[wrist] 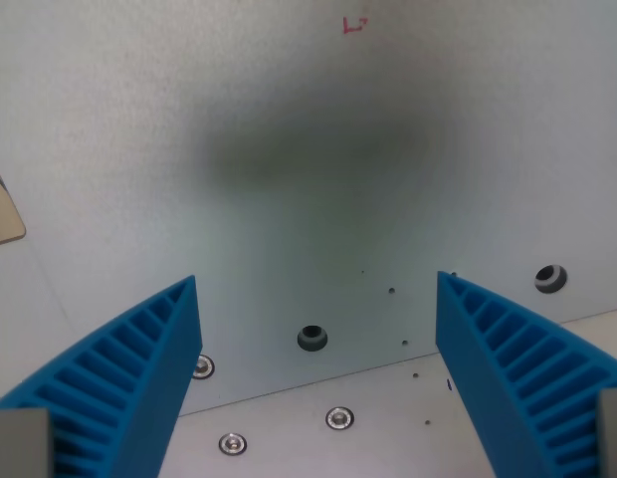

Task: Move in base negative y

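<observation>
The gripper hangs over a pale grey table, its blue ribbed fingers spread wide at seven and five o'clock with nothing between them. A dark hole sits near six o'clock (a red mark at twelve).

Pale grey-white matte tabletop fills nearly the whole wrist view. Surface finely speckled, flat, unevenly lit. Broad soft dark shadow across upper centre, edges blurred.

Small red hand-drawn corner mark near top edge.

Tan cardboard-like flat piece just enters at the wrist view's left edge; only a corner shows.

Panel seam runs diagonally across the lower part, rising toward the wrist view's right. Above it: round dark hole with grey rim, a second similar hole further right, a few tiny dark specks between. Near the seam, three shiny silver round screw heads, well apart from each other.
</observation>
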